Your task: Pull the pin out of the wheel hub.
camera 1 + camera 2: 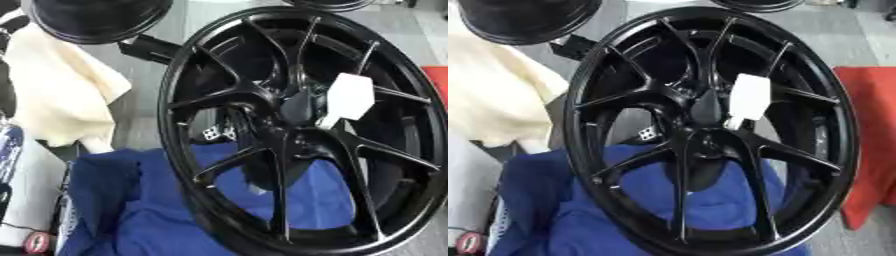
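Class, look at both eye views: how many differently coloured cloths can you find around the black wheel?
3: a blue cloth under the wheel, a cream cloth at left, a red cloth at right. Others may be hidden.

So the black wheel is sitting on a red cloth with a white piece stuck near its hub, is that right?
Not quite. The cloth under the black wheel is blue, not red; the left eye view shows it spread beneath the rim and visible through the spokes. A red surface lies only off to the right. The white piece does sit near the hub.
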Controlling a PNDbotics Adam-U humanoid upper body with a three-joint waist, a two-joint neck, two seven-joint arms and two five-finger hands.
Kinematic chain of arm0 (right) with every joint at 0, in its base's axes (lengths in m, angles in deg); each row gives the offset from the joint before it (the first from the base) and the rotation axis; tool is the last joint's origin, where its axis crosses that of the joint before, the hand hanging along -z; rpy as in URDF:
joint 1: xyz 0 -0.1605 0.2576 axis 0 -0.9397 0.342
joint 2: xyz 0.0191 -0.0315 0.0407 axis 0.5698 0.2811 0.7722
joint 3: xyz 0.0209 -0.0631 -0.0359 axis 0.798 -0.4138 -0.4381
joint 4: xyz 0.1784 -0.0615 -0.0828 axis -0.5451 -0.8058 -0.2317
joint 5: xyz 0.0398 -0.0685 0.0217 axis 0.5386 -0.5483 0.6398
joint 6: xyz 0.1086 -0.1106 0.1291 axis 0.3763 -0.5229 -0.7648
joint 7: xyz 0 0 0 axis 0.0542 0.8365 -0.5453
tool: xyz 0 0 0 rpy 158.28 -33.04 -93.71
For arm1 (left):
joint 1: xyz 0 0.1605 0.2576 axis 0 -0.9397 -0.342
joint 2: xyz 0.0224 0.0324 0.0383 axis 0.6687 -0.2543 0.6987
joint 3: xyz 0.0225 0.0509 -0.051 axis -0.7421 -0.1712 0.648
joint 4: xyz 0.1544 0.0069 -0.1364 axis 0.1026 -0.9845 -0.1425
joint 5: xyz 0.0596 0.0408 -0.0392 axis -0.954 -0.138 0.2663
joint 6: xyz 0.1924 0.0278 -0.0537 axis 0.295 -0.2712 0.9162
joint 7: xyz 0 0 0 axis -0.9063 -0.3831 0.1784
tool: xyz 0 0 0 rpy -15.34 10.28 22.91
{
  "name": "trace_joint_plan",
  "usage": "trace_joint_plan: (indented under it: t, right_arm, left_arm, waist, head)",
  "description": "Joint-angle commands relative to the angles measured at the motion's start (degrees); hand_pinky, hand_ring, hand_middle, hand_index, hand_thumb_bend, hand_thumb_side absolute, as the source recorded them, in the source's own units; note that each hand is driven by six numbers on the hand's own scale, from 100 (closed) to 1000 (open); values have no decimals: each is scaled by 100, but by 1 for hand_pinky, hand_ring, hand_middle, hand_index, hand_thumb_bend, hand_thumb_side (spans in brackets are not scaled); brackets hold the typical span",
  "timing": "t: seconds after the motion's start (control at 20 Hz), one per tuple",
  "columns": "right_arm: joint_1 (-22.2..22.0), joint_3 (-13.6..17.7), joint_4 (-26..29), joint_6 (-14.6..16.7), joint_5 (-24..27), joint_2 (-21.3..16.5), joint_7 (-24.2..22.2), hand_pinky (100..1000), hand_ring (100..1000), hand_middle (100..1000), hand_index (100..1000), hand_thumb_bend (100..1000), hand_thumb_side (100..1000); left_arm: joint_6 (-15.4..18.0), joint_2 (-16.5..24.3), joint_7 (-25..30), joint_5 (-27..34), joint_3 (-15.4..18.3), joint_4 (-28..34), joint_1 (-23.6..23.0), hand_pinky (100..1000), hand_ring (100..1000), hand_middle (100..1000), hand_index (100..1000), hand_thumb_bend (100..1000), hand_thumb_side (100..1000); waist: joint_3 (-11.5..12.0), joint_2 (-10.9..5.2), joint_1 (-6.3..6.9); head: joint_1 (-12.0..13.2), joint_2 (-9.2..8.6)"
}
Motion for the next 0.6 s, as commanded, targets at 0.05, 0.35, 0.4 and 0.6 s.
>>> trace_joint_plan:
  t: [0.05,0.35,0.4,0.6]
  right_arm:
    - [126,-28,341,72,143,-160,100,780,901,923,913,100,194]
    - [256,-292,921,35,98,-13,149,743,840,832,854,100,310]
    - [278,-362,1089,48,175,31,207,727,813,805,828,100,378]
    - [388,-707,1835,33,705,216,649,693,763,754,782,100,468]
  left_arm:
    - [13,75,0,34,40,86,38,763,764,624,751,100,706]
    - [2,68,36,59,9,86,68,763,764,624,751,100,707]
    - [-2,67,45,64,0,86,74,763,764,624,751,100,707]
    - [-1,76,84,79,-26,86,125,763,765,624,751,100,705]
  waist:
    - [3,-162,-5]
    - [26,-157,-12]
    - [28,-155,-12]
    - [63,-145,-9]
  head:
    - [-28,-20]
    - [-93,-52]
    - [-98,-60]
    - [-142,-91]
